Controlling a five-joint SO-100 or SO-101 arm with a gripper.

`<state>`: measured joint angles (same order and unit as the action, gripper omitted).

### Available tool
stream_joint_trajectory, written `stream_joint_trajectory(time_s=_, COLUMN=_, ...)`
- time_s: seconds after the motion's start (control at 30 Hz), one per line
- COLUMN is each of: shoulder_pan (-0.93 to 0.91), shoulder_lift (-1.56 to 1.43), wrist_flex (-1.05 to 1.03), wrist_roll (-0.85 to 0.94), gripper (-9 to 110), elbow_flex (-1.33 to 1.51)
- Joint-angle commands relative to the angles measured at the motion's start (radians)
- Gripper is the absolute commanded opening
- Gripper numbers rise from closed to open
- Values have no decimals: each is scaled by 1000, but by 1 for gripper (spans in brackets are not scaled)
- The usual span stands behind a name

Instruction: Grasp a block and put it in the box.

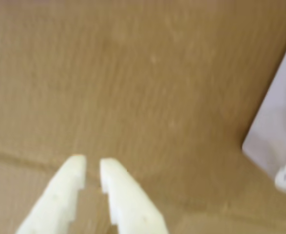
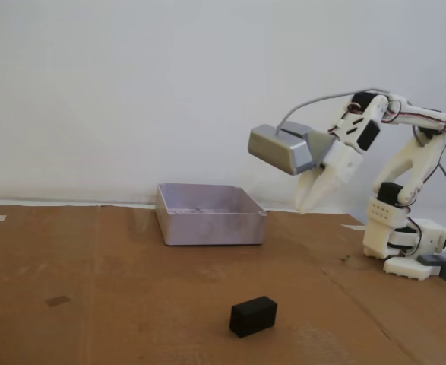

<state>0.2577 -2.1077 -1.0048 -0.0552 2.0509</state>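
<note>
A black block (image 2: 253,315) lies on the brown cardboard in the front middle of the fixed view. It does not show in the wrist view. A pale grey open box (image 2: 207,217) stands behind it, and its inside looks empty. My white gripper (image 2: 306,204) hangs in the air to the right of the box, above the cardboard and well away from the block. In the wrist view my gripper (image 1: 93,165) has its two fingers nearly together with only a thin gap and nothing between them.
The arm's white base (image 2: 401,243) stands at the right on the cardboard sheet (image 2: 93,289). A pale lilac surface (image 1: 279,126) enters the wrist view from the right; I cannot tell what it is. A white wall is behind.
</note>
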Motion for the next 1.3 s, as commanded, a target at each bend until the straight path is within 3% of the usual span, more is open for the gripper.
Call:
stream_joint_trajectory(time_s=0.0, shoulder_pan=31, shoulder_lift=8, wrist_flex=138, wrist_roll=-8, gripper=3, elbow_flex=-120)
stream_joint_trajectory(time_s=0.47, shoulder_pan=127, shoulder_lift=109, wrist_flex=163, wrist_roll=3, gripper=2, elbow_flex=-135)
stream_joint_trajectory(time_s=1.27, shoulder_pan=132, shoulder_lift=350, wrist_flex=163, wrist_roll=9, gripper=2, elbow_flex=-434)
